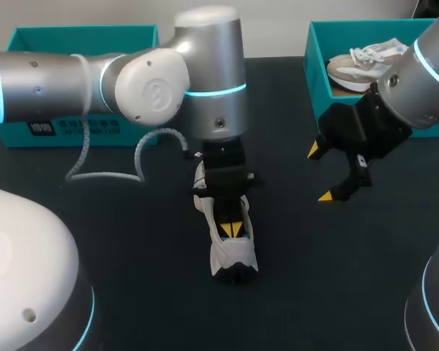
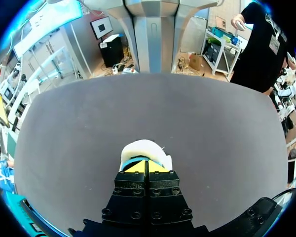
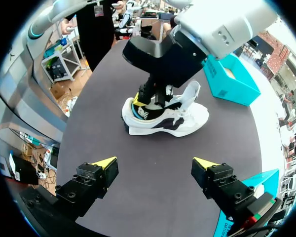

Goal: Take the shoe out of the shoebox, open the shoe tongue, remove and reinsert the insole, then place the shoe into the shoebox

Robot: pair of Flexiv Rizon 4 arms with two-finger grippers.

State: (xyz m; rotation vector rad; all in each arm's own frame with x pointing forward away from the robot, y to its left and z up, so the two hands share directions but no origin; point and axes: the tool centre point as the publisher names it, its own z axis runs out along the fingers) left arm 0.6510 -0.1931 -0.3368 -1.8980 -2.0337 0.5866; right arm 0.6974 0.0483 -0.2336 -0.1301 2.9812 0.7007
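Dark table (image 1: 336,278) fills the head view. A white shoe (image 1: 227,257) stands on its sole near the middle of it, out of the shoebox (image 1: 318,73), which sits well apart at the far right edge. The left gripper (image 1: 234,230) points down at a slant into the shoe's opening, with its yellow tips pressed together inside. The right gripper (image 1: 321,174) hangs above the table between the shoe and the shoebox, its fingers spread wide and holding nothing. A second shoe (image 1: 362,66), beige and white, lies inside the shoebox. Another teal box (image 1: 80,40) sits at the far left edge, and a grey cable (image 1: 106,174) loops over the table in front of it.

From the left wrist, the two fingers meet flush, yellow tip against yellow tip. A rounded white part of the shoe (image 2: 140,148) lies just ahead of and under them. Whether anything thin is caught between the tips cannot be told.

From the right wrist, the gripper's (image 3: 155,165) tips stand far apart over bare table. Ahead of them the shoe (image 3: 180,121) shows side-on, white with dark panels and with its tongue lifted. The left arm (image 3: 187,44) comes down into the shoe's opening. The teal box (image 3: 237,84) lies beyond the shoe.
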